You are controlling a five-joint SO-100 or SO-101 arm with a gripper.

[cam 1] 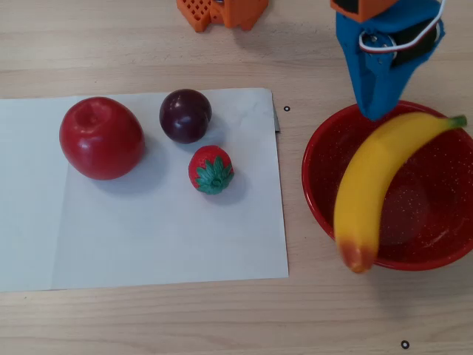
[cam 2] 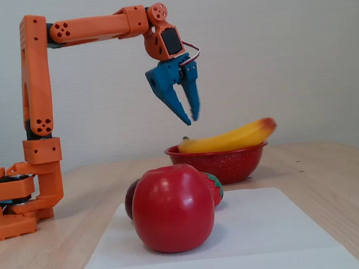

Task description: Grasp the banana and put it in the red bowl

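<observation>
Since the banana (cam 1: pixel 373 188) lies across the red bowl (cam 1: pixel 325 192) rim, orange end overhanging, placement looks done; gripper (cam 2: pixel 190 117) hangs above it, empty, jaws narrowly parted, only retract left.
</observation>
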